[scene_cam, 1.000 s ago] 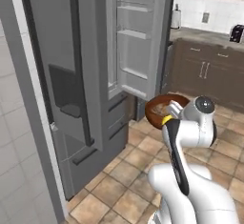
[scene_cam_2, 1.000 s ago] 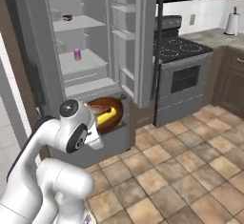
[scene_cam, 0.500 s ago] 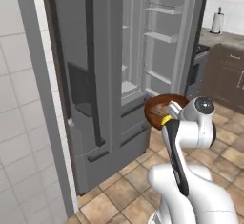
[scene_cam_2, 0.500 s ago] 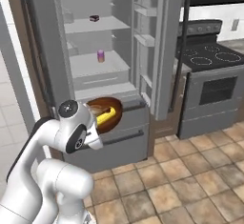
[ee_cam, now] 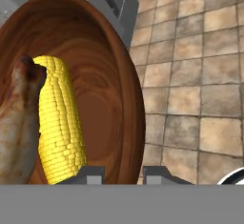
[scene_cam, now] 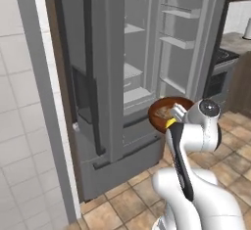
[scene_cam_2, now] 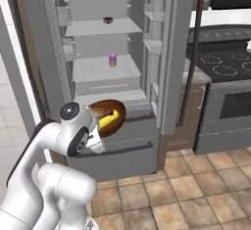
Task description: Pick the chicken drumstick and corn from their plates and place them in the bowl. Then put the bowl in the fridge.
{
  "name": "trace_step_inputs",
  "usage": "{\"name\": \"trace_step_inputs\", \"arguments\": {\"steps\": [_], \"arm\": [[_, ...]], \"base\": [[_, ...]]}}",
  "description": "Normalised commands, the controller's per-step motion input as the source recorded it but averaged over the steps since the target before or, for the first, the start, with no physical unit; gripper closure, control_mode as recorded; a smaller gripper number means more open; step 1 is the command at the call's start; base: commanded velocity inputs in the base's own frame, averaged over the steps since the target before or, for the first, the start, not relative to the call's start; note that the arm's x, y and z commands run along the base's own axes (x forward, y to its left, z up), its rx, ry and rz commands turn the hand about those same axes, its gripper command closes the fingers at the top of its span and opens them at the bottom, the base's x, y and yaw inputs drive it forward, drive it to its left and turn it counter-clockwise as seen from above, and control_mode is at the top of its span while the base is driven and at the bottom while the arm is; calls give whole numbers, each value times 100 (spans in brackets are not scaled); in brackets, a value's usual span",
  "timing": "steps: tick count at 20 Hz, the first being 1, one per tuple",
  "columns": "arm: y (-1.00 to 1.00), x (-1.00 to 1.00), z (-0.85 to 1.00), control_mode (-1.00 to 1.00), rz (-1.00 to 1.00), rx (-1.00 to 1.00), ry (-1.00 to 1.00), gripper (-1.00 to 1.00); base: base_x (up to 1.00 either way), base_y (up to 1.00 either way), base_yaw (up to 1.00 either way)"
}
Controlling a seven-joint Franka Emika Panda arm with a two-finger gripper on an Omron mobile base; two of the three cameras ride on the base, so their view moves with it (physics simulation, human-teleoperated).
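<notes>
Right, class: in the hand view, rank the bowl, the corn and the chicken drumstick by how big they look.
1. bowl, clearly largest.
2. and 3. corn and chicken drumstick: look alike in size, and the drumstick is cut off by the picture's edge, so no ranking.

The fridge (scene_cam_2: 122, 53) stands open ahead; a small can (scene_cam_2: 112, 60) occupies its middle shelf (scene_cam_2: 100, 70), with bare shelf around. Door panels flank the opening.
</notes>
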Motion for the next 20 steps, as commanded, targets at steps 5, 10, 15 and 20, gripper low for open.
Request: {"name": "trace_step_inputs", "arguments": {"steps": [5,10,15,20], "arm": [[0,0,0,100,0,0,0,100],[0,0,0,100,0,0,0,100],[0,0,0,100,0,0,0,100],[0,0,0,100,0,0,0,100]], "base": [[37,-26,42],[42,-38,27],[38,-37,21],[39,-34,27]]}}
